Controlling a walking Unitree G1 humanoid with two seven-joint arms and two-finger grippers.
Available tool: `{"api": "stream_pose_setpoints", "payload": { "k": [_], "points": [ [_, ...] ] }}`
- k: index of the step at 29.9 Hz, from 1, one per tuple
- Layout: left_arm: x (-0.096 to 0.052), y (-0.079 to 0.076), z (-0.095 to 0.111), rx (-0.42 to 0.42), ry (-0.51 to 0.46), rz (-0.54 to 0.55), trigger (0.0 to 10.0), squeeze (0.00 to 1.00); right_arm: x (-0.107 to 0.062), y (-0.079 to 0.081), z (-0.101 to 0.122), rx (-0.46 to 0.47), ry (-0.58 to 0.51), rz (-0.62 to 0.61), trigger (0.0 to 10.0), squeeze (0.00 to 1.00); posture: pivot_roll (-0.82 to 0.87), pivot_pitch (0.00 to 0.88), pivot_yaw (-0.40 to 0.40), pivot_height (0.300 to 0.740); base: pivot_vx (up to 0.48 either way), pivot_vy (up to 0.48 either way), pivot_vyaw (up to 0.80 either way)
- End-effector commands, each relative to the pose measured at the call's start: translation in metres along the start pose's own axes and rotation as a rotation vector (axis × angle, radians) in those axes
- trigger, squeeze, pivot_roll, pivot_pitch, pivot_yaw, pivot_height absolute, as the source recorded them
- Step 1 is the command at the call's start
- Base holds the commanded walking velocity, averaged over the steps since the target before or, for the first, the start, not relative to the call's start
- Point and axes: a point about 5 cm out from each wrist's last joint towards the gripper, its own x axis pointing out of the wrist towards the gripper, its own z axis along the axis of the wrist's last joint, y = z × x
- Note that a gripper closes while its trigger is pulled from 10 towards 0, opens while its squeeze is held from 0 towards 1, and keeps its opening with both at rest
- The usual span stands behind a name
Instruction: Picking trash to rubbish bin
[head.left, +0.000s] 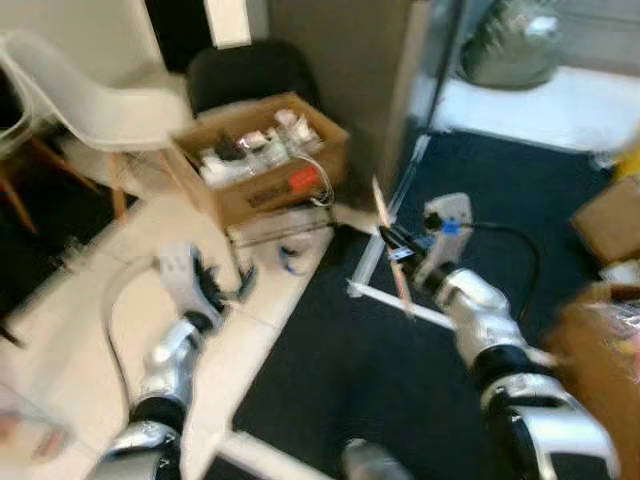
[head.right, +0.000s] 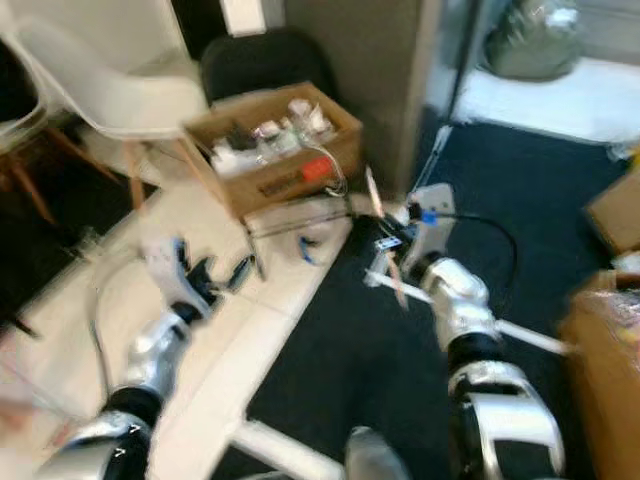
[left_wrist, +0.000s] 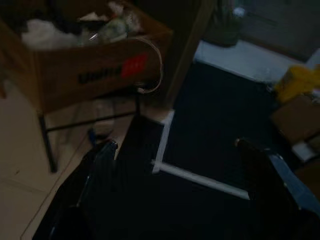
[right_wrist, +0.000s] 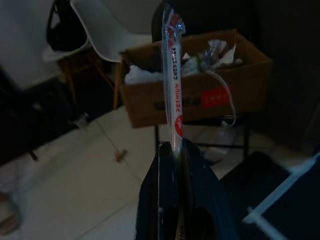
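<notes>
Pinching one wrapped pair of chopsticks (right_wrist: 173, 85) between its two black fingers pressed together, the right pincer (head.left: 392, 240) is held out over the dark carpet (head.left: 400, 370), and the long thin packet stands up out of the fingertips, tilted in the head views, with red print and the words "premium chopsticks" readable along its clear sleeve in the right wrist view. The left pincer (head.left: 222, 289) is held out over the pale tiled floor (head.left: 80, 330), its two fingers spread apart and holding nothing; in the dark left wrist view each finger (left_wrist: 100, 165) shows at one side with carpet between them. Two white strips (head.left: 400, 305) lie on the carpet near the right pincer, meeting at an angle close to the edge of the tiles. Just beyond both pincers, one open cardboard box (head.left: 262, 160) sits on a black chair, filled with a jumble of white and clear wrappers and other rubbish too blurred to count; it carries a red label on its front and a pale cord loops down beside that label. Behind the box stands a white shell chair (head.left: 90, 100). At the far right are two more brown cardboard boxes (head.left: 608, 220), and further back a grey-green bag (head.left: 515, 40) rests on a white floor.
</notes>
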Motion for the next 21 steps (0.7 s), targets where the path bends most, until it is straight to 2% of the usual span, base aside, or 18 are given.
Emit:
{"api": "stream_pose_setpoints", "payload": {
  "k": [1,11,13,20,21],
  "points": [
    [-0.0029,0.0010,-0.0011,0.004,0.010,0.002,10.0,0.00,0.0032,0.0044,0.0027,-0.020,0.001,0.015,10.0,0.00,-0.07,0.000,0.015,0.740,0.401,0.000,0.00],
    [-0.0038,-0.0027,-0.0011,0.011,0.018,-0.017,10.0,0.00,0.0073,0.0072,0.0082,-0.039,-0.002,0.014,10.0,0.00,-0.06,0.000,0.019,0.740,0.400,0.000,0.00],
    [-0.0041,-0.0025,-0.0010,0.011,0.019,-0.018,10.0,0.00,0.0082,0.0068,0.0068,-0.037,0.025,0.011,10.0,0.00,-0.06,0.000,0.019,0.740,0.401,0.000,0.00],
    [-0.0055,-0.0018,-0.0002,0.013,0.024,-0.018,10.0,0.00,0.0099,0.0086,0.0101,-0.053,0.018,0.013,10.0,0.00,-0.05,0.000,0.022,0.740,0.400,0.000,-0.80],
    [-0.0057,-0.0016,-0.0002,0.014,0.025,-0.018,10.0,0.00,0.0104,0.0092,0.0117,-0.061,0.011,0.016,10.0,0.00,-0.05,0.000,0.022,0.740,0.401,0.000,0.00]
  ]
}}
